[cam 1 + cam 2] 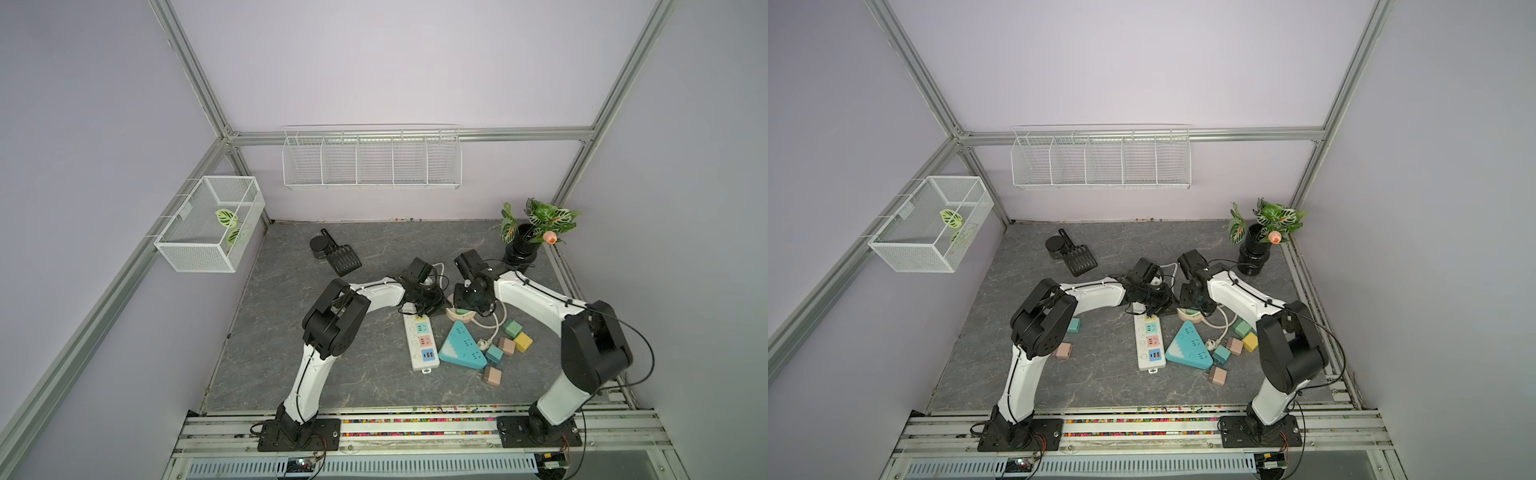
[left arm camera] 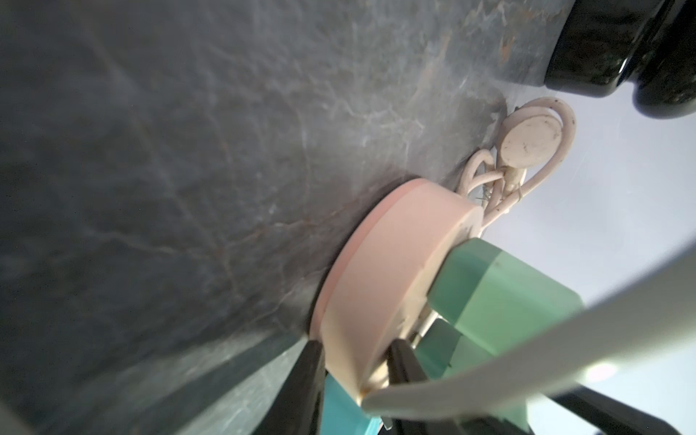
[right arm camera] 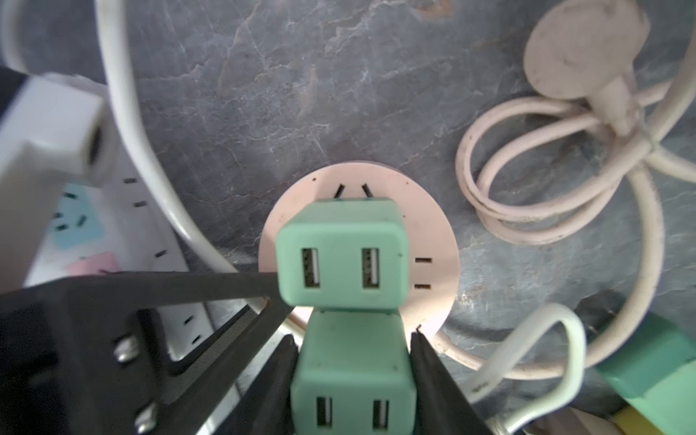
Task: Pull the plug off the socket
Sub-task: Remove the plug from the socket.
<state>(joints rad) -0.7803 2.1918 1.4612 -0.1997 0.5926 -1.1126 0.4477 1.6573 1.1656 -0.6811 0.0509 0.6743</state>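
Right claw [image 3: 353,337] clamps mint two-port plug [image 3: 354,371]; left claw [image 2: 356,344] pinches round pink socket [image 2: 395,256]

Lilac walls [image 1: 374,62] and aluminium frame [image 1: 407,135] enclose a grey marbled tabletop [image 1: 257,353].
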